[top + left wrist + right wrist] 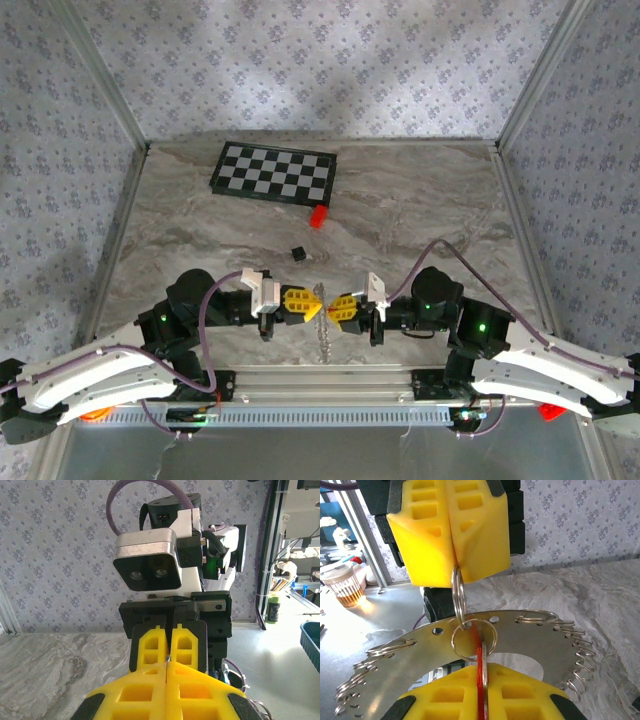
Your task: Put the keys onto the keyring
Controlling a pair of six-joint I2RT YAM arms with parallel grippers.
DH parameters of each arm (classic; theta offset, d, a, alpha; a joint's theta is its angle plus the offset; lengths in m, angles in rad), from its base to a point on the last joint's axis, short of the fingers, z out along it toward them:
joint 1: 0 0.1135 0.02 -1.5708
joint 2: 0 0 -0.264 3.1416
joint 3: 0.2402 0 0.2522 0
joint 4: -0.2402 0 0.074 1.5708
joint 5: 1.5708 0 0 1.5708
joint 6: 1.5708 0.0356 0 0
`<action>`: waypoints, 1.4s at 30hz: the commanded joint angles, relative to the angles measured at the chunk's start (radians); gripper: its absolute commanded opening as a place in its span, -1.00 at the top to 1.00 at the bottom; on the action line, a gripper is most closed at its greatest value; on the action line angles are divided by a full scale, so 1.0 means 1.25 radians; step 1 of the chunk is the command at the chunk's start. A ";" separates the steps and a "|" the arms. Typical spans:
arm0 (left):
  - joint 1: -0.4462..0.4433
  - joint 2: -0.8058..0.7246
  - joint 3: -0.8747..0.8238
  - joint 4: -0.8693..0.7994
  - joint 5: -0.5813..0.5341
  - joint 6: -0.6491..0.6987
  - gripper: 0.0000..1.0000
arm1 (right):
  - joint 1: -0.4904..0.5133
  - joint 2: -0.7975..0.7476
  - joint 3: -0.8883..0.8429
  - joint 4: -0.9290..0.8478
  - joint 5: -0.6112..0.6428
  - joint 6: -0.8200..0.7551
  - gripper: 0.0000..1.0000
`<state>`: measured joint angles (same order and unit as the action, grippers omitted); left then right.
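My two grippers meet tip to tip above the near middle of the table. The right gripper (335, 307) (482, 672) is shut on the keys (480, 665), a thin red piece seen edge-on with a metal blade beside it. A small split ring (458, 592) is pinched in the shut left gripper (310, 305) (167, 662), whose yellow fingers (470, 530) point down from above in the right wrist view. That ring links through a hole of the keyring (555, 645) (323, 338), a flat silvery loop with a hollow centre and several wire rings along its edge, hanging between the grippers.
A black-and-white checkerboard (274, 172) lies at the back of the table. A bright red block (319, 215) sits just in front of it, and a tiny black cube (297, 252) lies nearer the grippers. Metal frame rails run along both table sides.
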<state>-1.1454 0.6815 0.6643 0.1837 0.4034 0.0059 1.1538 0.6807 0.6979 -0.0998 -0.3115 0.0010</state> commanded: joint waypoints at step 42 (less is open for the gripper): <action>0.002 -0.069 -0.056 -0.019 -0.142 0.029 1.00 | -0.027 0.043 0.144 -0.207 0.191 -0.063 1.00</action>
<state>-1.1454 0.6296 0.5980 0.1276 0.2398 0.0341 1.1252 0.7364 0.8360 -0.3241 -0.1421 -0.0639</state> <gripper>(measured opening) 0.044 0.052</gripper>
